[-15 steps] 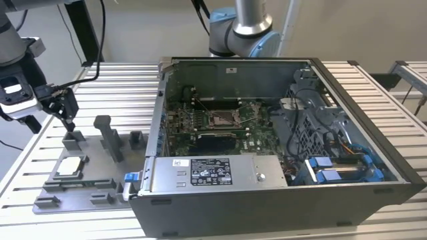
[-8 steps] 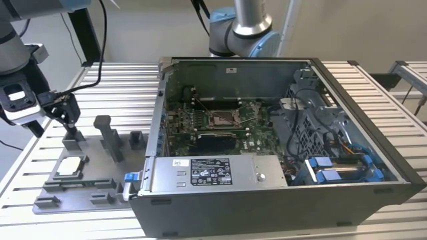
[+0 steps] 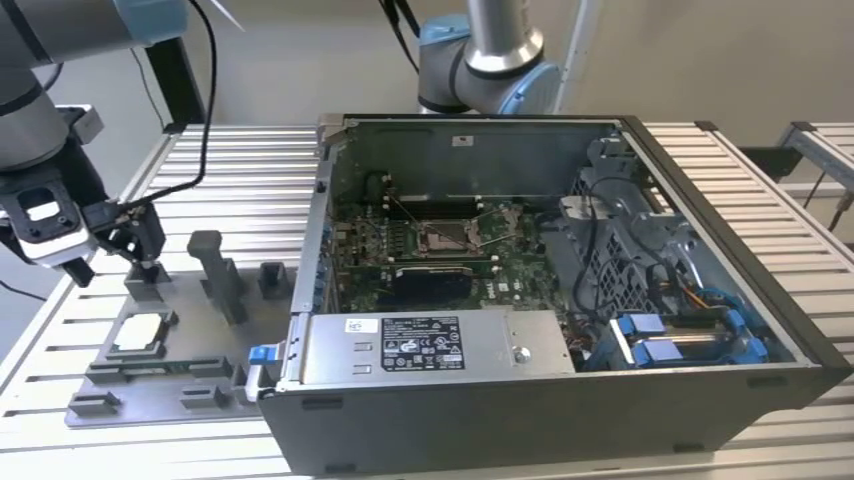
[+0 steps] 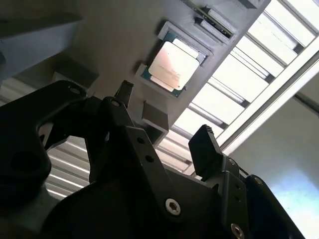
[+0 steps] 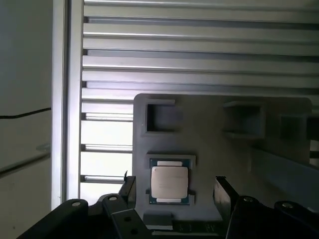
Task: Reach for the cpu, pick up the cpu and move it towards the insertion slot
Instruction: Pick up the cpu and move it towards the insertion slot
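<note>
Gripper (image 5: pixel 174 184) is released, nothing in it; in both wrist views the two black fingers (image 5: pixel 128 188) stand wide apart with open air between them. The cpu (image 5: pixel 169 183) lies flat, silvery face up, in a square pocket of the grey fixture (image 3: pixel 187 352); the first wrist view frames it right between the fingertips, so the spread looks set to straddle the chip, wider than its edges. No contact that I can make out; in the exterior view the gripper hangs above the fixture's far end, near an upright post, apart from the chip. The pocket's raised lip seems there to keep the chip square and in a known spot; a sensible nest for a thin part that would slide on bare plate.

The slot (image 3: pixel 447 235) is well apart, over on the exterior view's right; it sits face up on the green board (image 3: pixel 360 262) inside the case (image 3: pixel 534 425), which lies on its side with the panel off, most likely so the slot can be reached from above. By my reckoning this is the reach; the pick is not yet made.

Underfoot, a table (image 3: pixel 240 170) of ribbed aluminium slats carries fixture and case side by side; a second arm (image 3: pixel 487 60) stands behind the case; a black cable (image 3: pixel 207 90) droops at the exterior view's left; plain pale wall (image 3: pixel 307 50) behind.
</note>
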{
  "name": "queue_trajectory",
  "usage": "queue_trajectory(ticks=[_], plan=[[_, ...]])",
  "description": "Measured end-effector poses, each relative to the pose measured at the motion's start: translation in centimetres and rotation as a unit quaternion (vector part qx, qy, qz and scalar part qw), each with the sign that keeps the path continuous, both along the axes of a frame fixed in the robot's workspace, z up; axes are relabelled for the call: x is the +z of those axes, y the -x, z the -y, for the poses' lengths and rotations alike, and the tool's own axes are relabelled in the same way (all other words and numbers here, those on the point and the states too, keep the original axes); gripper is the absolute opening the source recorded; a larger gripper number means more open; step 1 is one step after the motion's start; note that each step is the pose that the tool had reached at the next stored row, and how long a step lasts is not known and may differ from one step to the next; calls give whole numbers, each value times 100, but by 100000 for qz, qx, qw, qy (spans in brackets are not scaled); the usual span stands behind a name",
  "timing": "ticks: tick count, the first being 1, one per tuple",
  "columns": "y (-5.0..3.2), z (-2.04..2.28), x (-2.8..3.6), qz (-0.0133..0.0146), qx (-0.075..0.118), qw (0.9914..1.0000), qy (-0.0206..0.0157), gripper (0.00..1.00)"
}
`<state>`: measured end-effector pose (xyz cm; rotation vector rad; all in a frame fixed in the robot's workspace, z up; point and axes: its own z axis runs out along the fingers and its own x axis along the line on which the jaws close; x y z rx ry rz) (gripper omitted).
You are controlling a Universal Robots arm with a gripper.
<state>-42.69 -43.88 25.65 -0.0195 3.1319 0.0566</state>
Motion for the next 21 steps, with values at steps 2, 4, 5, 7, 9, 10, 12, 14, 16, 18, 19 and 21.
queue_trajectory(ticks=[2,4,5,7,9,10,12,14,16,18,19,21], plan=[[0,32,-47,-3,577,99998,-3,100],[-1,48,-75,-5,1103,99994,-6,100],[-1,53,-92,-1,1231,99992,-9,100],[0,59,-127,-2,1339,99991,-10,100],[-1,66,-159,-6,1359,99991,-6,100],[0,68,-177,-6,1349,99991,-5,100],[-1,79,-206,-15,1358,99991,1,100],[0,84,-242,-2,1347,99991,-9,100],[0,86,-277,-3,1347,99991,-3,100],[0,88,-313,-5,1350,99991,5,100],[0,89,-331,-6,1352,99991,7,100],[-1,91,-363,-6,1352,99991,8,100]])
